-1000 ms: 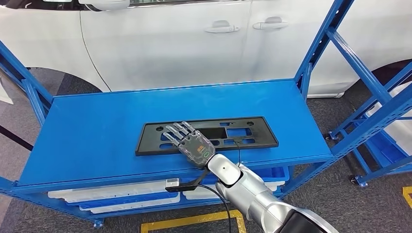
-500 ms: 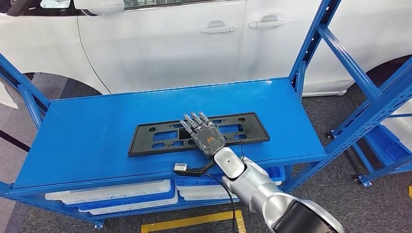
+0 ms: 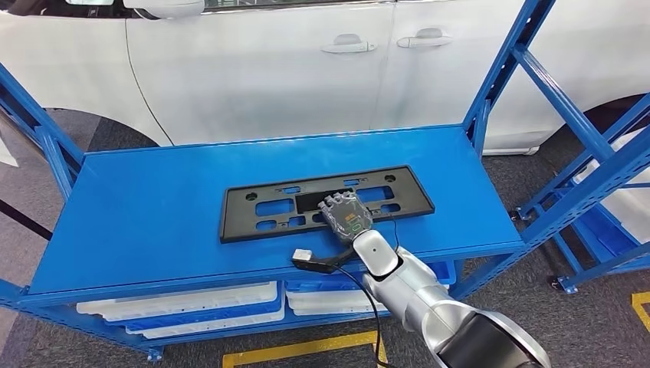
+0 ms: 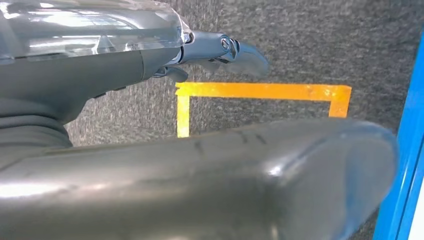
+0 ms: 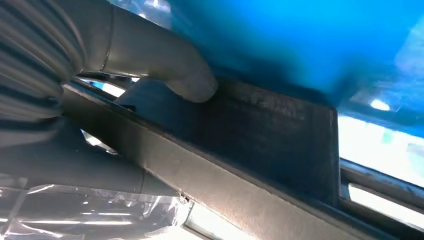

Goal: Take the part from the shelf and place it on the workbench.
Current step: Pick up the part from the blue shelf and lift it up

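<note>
Right robot hand (image 3: 346, 215) | fingers now curled, gripping part (image 3: 327, 202) near edge | earlier flat atop it

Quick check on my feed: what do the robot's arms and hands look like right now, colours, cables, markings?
The right arm is silver with a black elbow section; a black cable runs along it. The right hand is dark grey, with orange and green marks on its back. The left hand shows a glossy clear cover, grey body and darker fingers.

You see a matt black part (image 3: 326, 202), likely plastic, on the shelf (image 3: 153, 215) of glossy blue painted metal. The floor (image 4: 310, 45) looks like rough grey carpet.
</note>
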Robot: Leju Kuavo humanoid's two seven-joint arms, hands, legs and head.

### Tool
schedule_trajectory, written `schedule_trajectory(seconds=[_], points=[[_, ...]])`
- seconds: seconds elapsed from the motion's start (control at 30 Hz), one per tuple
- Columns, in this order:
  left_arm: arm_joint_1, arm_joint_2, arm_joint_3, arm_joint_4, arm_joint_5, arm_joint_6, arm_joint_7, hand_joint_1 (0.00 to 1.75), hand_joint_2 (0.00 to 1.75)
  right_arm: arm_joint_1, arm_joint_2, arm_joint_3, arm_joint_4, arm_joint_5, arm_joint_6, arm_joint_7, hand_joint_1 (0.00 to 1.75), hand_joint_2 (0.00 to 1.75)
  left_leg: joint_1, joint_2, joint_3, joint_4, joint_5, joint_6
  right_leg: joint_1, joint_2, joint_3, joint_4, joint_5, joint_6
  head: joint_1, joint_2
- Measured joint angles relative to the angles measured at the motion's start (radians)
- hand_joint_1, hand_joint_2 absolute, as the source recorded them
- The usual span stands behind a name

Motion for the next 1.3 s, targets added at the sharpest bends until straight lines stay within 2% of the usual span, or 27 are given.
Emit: schedule_trajectory(seconds=[0.03, 0.07, 0.1, 0.13, 0.2, 0.27, 0.33, 0.4, 0.5, 0.53, 0.57, 0.6, 0.67, 0.7, 0.73, 0.8, 0.87, 0.9, 0.93, 1.0, 1.03, 1.07, 1.1, 1.13, 1.2, 1.23, 1.3], points=[[0.0, 0.001, 0.0, 0.0, 0.0, -0.005, -0.004, 0.0, 0.0, 0.0, -0.001, -0.003, 0.002, 0.0, 0.0, -0.002, 1.75, 1.75, -0.001, 0.0, -0.001, 0.0, 0.0, 0.0, -0.001, 0.0, -0.021, 0.043, -0.01, 0.001, 0.0, 0.0], [0.0, 0.001, 0.0, 0.0, 0.0, -0.008, -0.008, 0.0, 0.0, 0.0, -0.002, -0.005, 0.004, 0.0, -0.001, -0.003, 1.75, 1.75, -0.001, 0.0, 0.0, 0.001, 0.0, 0.0, -0.001, 0.0, -0.024, 0.049, -0.001, 0.0, 0.0, 0.0], [0.0, 0.002, 0.0, 0.0, -0.001, -0.011, -0.01, 0.0, 0.0, -0.001, -0.002, -0.007, 0.004, 0.001, -0.001, -0.005, 1.75, 1.75, -0.002, -0.001, 0.001, 0.002, -0.001, 0.0, -0.001, 0.0, -0.007, 0.013, 0.027, -0.002, 0.0, 0.0], [0.0, 0.002, 0.0, 0.0, -0.001, -0.013, -0.012, 0.0, 0.0, -0.003, -0.002, -0.008, 0.005, 0.001, -0.001, -0.006, 1.75, 1.75, -0.002, -0.002, 0.003, 0.003, -0.002, -0.001, 0.0, 0.0, 0.026, -0.054, 0.064, -0.007, 0.0, 0.0], [0.0, 0.002, 0.0, 0.0, -0.002, -0.017, -0.024, 0.0, 0.87, -0.006, -0.003, -0.012, 0.006, 0.002, -0.001, -0.007, 1.75, 1.75, -0.007, -0.004, 0.004, 0.006, -0.006, -0.007, 0.003, -0.001, 0.092, -0.19, 0.115, -0.017, 0.0, 0.0], [0.001, 0.001, -0.003, 0.0, -0.004, -0.018, -0.053, 0.0, 1.75, -0.007, -0.004, -0.015, 0.007, 0.003, -0.008, -0.012, 1.75, 1.75, -0.01, -0.005, 0.002, 0.008, -0.008, -0.016, 0.008, -0.001, 0.114, -0.239, 0.124, -0.023, 0.0, 0.0], [0.001, 0.002, -0.006, 0.0, -0.005, -0.009, -0.08, 0.0, 1.75, -0.007, -0.003, -0.018, 0.008, 0.004, -0.021, -0.022, 1.75, 1.75, -0.007, -0.005, 0.002, 0.007, -0.009, -0.027, 0.007, -0.002, 0.115, -0.245, 0.128, -0.031, 0.0, 0.0], [0.002, 0.001, -0.008, 0.0, -0.004, 0.0, -0.088, 0.0, 1.75, -0.011, -0.002, -0.023, 0.009, 0.002, -0.033, -0.037, 1.75, 1.75, -0.005, -0.005, -0.011, 0.041, -0.035, -0.038, 0.001, -0.005, 0.122, -0.256, 0.133, -0.043, 0.0, 0.0], [0.002, 0.002, -0.009, 0.0, 0.001, -0.001, -0.086, 0.0, 1.75, -0.012, 0.0, -0.038, 0.009, -0.029, -0.059, -0.085, 1.75, 1.75, 0.001, -0.004, -0.097, 0.224, -0.124, -0.051, 0.0, -0.007, 0.123, -0.26, 0.135, -0.05, 0.0, 0.0], [0.002, 0.002, -0.009, 0.0, 0.002, -0.005, -0.089, 0.0, 1.75, -0.009, 0.001, -0.047, 0.007, -0.058, -0.076, -0.122, 1.75, 1.75, 0.003, -0.004, -0.123, 0.275, -0.138, -0.055, 0.0, -0.006, 0.122, -0.259, 0.134, -0.05, 0.0, 0.0], [0.003, 0.003, -0.009, 0.0, 0.004, -0.011, -0.093, 0.0, 1.75, -0.005, 0.003, -0.059, 0.001, -0.102, -0.092, -0.176, 1.75, 1.75, 0.005, -0.004, -0.134, 0.292, -0.133, -0.057, 0.0, -0.006, 0.121, -0.258, 0.134, -0.05, 0.0, 0.0], [0.003, 0.003, -0.009, 0.0, 0.004, -0.02, -0.097, 0.0, 1.75, -0.001, 0.004, -0.075, -0.011, -0.163, -0.101, -0.248, 1.75, 1.75, 0.006, -0.003, -0.125, 0.267, -0.108, -0.059, 0.0, -0.004, 0.121, -0.256, 0.133, -0.048, 0.0, 0.0], [0.003, 0.004, -0.009, 0.0, 0.006, -0.045, -0.105, 0.0, 1.75, 0.01, 0.007, -0.119, -0.064, -0.339, -0.077, -0.434, 1.75, 1.75, 0.01, -0.002, -0.065, 0.137, -0.037, -0.058, 0.0, -0.001, 0.123, -0.25, 0.127, -0.042, 0.0, 0.0], [0.002, 0.005, -0.009, 0.0, 0.006, -0.056, -0.107, 0.0, 1.75, 0.018, 0.007, -0.146, -0.11, -0.458, -0.045, -0.539, 1.75, 1.75, 0.009, -0.002, -0.035, 0.074, -0.015, -0.054, 0.002, 0.002, 0.122, -0.246, 0.124, -0.038, 0.0, 0.0], [0.001, 0.005, -0.009, 0.0, 0.007, -0.066, -0.108, 0.0, 1.75, 0.029, 0.006, -0.174, -0.17, -0.591, 0.003, -0.637, 1.75, 1.75, 0.009, -0.002, -0.016, 0.035, -0.005, -0.05, 0.005, 0.004, 0.122, -0.243, 0.122, -0.033, 0.0, 0.0], [0.0, 0.005, -0.009, 0.0, 0.007, -0.075, -0.108, 0.0, 1.75, 0.058, -0.003, -0.221, -0.316, -0.838, 0.121, -0.76, 1.75, 1.75, 0.005, -0.003, -0.006, 0.017, -0.01, -0.037, 0.009, 0.005, 0.122, -0.242, 0.121, -0.023, 0.0, 0.0], [0.001, 0.005, -0.009, 0.0, 0.007, -0.08, -0.106, 0.0, 1.75, 0.089, -0.017, -0.249, -0.441, -0.979, 0.207, -0.784, 1.75, 1.75, 0.006, -0.004, -0.005, 0.015, -0.007, -0.023, 0.006, 0.005, 0.123, -0.238, 0.114, -0.011, 0.0, 0.0], [0.0, 0.005, -0.009, 0.0, 0.007, -0.082, -0.101, 0.0, 1.75, 0.104, -0.026, -0.259, -0.492, -1.02, 0.237, -0.787, 1.75, 1.75, 0.007, -0.004, -0.005, 0.013, -0.004, -0.016, 0.005, 0.004, 0.114, -0.217, 0.098, -0.006, 0.0, 0.0], [0.0, 0.005, -0.009, 0.0, 0.007, -0.084, -0.09, 0.0, 1.75, 0.126, -0.039, -0.265, -0.546, -1.064, 0.273, -0.794, 1.75, 1.75, 0.008, -0.005, -0.006, 0.011, -0.001, -0.01, 0.003, 0.003, 0.095, -0.175, 0.071, -0.002, 0.0, 0.0], [-0.001, 0.006, -0.008, 0.0, 0.011, -0.084, -0.051, 0.0, 1.75, 0.183, -0.077, -0.276, -0.72, -1.248, 0.403, -0.812, 1.75, 1.75, 0.005, -0.006, -0.014, 0.012, 0.001, -0.002, 0.001, 0.001, 0.029, -0.041, 0.002, 0.003, 0.0, 0.0], [0.001, 0.007, -0.006, 0.0, 0.015, -0.083, -0.031, 0.0, 1.75, 0.21, -0.095, -0.286, -0.828, -1.377, 0.491, -0.817, 1.75, 1.75, 0.004, -0.007, -0.017, 0.013, 0.001, 0.0, 0.0, 0.001, -0.003, 0.018, -0.02, 0.004, 0.0, 0.0], [0.003, 0.008, -0.002, 0.0, 0.021, -0.079, -0.014, 0.0, 1.75, 0.23, -0.11, -0.303, -0.936, -1.507, 0.583, -0.818, 1.75, 1.75, 0.002, -0.008, -0.019, 0.014, 0.0, 0.0, 0.0, 0.001, -0.021, 0.05, -0.023, 0.004, 0.0, 0.0], [0.004, 0.008, 0.002, 0.0, 0.028, -0.072, -0.001, 0.0, 1.75, 0.245, -0.119, -0.327, -1.038, -1.62, 0.671, -0.818, 1.75, 1.75, 0.0, -0.008, -0.019, 0.015, -0.001, 0.0, 0.0, 0.0, -0.018, 0.041, -0.005, 0.002, 0.0, 0.0], [0.005, 0.009, 0.006, 0.0, 0.033, -0.063, 0.006, 0.0, 1.75, 0.258, -0.123, -0.352, -1.128, -1.705, 0.745, -0.816, 1.75, 1.75, -0.001, -0.009, -0.016, 0.016, -0.004, 0.0, 0.0, 0.0, 0.003, -0.006, 0.03, -0.001, 0.0, 0.0], [0.007, 0.008, 0.012, 0.0, 0.043, -0.045, 0.009, 0.0, 1.75, 0.287, -0.126, -0.387, -1.281, -1.817, 0.862, -0.806, 1.75, 1.75, -0.004, -0.01, -0.008, 0.017, -0.011, -0.005, 0.003, 0.0, 0.07, -0.145, 0.099, -0.012, 0.0, 0.0], [0.008, 0.008, 0.015, 0.0, 0.045, -0.04, 0.006, 0.0, 1.75, 0.303, -0.126, -0.392, -1.337, -1.852, 0.902, -0.797, 1.75, 1.75, -0.006, -0.01, -0.006, 0.018, -0.014, -0.009, 0.005, 0.0, 0.093, -0.195, 0.116, -0.016, 0.0, 0.0], [0.008, 0.007, 0.021, 0.0, 0.047, -0.036, -0.003, 0.0, 1.75, 0.34, -0.126, -0.392, -1.413, -1.889, 0.962, -0.779, 1.75, 1.75, -0.009, -0.009, -0.005, 0.019, -0.018, -0.019, 0.009, 0.001, 0.108, -0.229, 0.116, -0.022, 0.0, 0.0]])
